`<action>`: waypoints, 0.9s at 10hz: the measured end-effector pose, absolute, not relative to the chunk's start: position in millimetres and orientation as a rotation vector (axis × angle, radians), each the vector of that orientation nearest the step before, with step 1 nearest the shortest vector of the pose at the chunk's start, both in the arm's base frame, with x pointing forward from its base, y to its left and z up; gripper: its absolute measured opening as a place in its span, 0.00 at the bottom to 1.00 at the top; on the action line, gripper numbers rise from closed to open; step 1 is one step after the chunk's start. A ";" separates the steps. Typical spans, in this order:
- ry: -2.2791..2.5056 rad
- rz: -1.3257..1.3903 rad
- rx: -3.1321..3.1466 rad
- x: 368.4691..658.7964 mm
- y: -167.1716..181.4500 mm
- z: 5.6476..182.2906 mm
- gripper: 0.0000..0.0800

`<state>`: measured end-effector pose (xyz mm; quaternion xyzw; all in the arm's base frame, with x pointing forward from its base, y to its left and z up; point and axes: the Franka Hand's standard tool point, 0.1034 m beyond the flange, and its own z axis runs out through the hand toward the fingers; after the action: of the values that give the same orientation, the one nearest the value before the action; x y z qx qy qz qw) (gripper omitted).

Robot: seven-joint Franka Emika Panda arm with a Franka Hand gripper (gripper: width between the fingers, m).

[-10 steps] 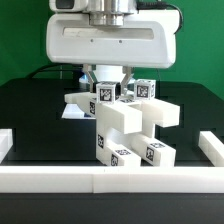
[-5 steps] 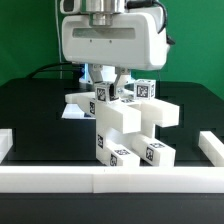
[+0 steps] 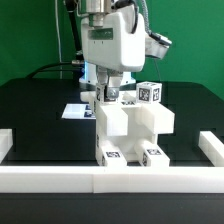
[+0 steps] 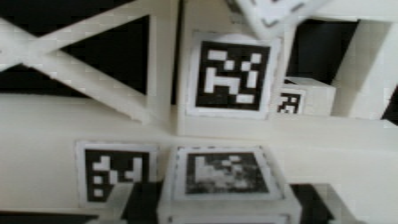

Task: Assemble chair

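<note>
Hand: the robot's two-finger hand [image 3: 108, 93] is pressed together on the top of the chunky white plastic chair assembly [image 3: 132, 130].
Chair position: mid-surface, behind the long white front border rail [image 3: 100, 178].
Exterior view only: black surface [image 3: 35, 115], green backdrop [image 3: 25, 35], white marker board [image 3: 72, 111].
Wrist view only: close tags [image 4: 233, 73], crossed white struts [image 4: 89, 45].
Clearance: open surface on both sides.

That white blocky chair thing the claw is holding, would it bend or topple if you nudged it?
The chair looks like chunky, rigid plastic, so it would probably not bend. Its stepped shape is tall on a fairly narrow base, so a sideways push high up might tip it. The smooth faces could slide on the black table.
</note>
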<state>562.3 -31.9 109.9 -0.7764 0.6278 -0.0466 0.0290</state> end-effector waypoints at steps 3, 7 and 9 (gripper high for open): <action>1.923 -0.142 -2.410 561.7 -31.9 109.1 0.66; 1.616 -0.144 -2.642 562.0 -30.0 109.8 0.80; 1.397 -0.152 -2.770 562.5 -27.7 110.0 0.81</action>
<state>562.5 -27.7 110.0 -0.8916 0.4498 -0.0490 0.0175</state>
